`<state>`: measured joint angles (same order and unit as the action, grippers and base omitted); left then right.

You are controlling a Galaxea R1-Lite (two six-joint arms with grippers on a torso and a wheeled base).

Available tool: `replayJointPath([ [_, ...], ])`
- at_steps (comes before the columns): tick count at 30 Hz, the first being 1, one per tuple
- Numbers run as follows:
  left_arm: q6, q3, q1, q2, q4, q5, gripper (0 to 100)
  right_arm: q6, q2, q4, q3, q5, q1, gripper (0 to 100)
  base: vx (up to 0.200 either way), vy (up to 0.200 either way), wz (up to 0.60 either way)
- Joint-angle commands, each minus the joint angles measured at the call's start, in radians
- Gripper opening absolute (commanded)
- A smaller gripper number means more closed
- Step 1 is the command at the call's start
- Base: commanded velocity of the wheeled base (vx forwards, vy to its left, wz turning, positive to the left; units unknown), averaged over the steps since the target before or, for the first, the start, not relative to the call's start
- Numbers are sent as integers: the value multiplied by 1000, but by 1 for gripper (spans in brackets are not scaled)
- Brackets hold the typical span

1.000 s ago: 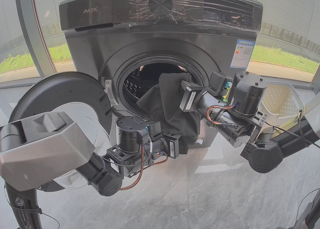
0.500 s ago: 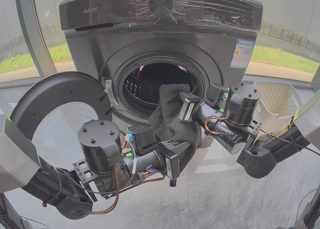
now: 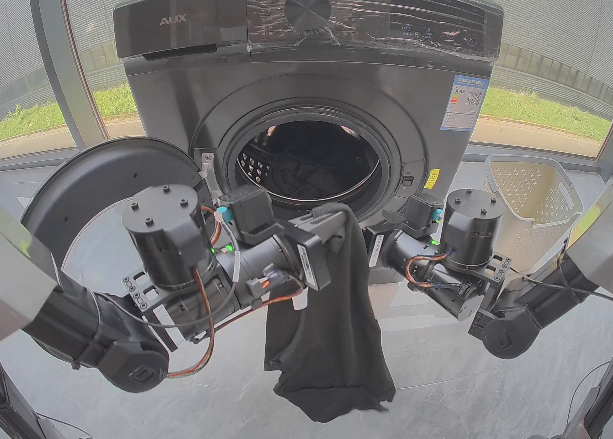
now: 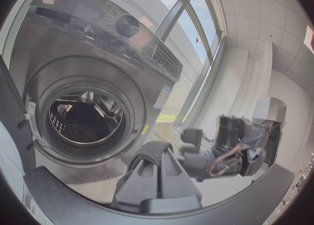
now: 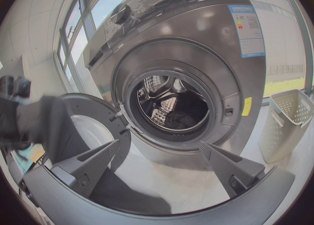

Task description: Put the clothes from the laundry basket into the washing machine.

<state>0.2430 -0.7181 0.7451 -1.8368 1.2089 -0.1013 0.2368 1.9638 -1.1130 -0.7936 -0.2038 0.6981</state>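
Note:
A black garment hangs in front of the washing machine, below its round drum opening. My left gripper is shut on the garment's top fold, and the left wrist view shows the cloth draped over its closed fingers. Just right of the cloth, my right gripper stands open with nothing between its fingers. More dark clothes lie inside the drum. The cream laundry basket stands on the floor right of the machine.
The machine's round door is swung open to the left, right behind my left arm. Glass walls stand behind the machine. Bare grey tiled floor lies in front of it.
My right gripper let go of the black garment and drew back and down from the drum mouth. My left gripper rose, stayed shut on the garment and now holds it hanging outside the drum.

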Motion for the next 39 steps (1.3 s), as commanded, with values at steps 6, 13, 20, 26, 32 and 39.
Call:
replayJointPath([
  [6,-8,-104,-75,-52,-11,83,0,-80,-59,9,169,17,-61,100,0,0,0],
  [13,-10,-109,-87,-55,-11,87,0,-103,-49,9,217,30,-45,100,0,0,0],
  [20,-14,-123,-92,-75,-20,109,0,-114,-45,-1,220,50,-15,100,0,0,0],
  [26,-21,-176,-109,-102,-32,132,0,-116,-16,-7,223,58,17,100,0,0,0],
  [32,-22,-202,-112,-114,-34,138,0,-117,38,-8,212,81,23,100,0,0,0],
  [39,-22,-222,-112,-114,-42,138,0,-136,113,-39,192,130,17,100,0,0,0],
])
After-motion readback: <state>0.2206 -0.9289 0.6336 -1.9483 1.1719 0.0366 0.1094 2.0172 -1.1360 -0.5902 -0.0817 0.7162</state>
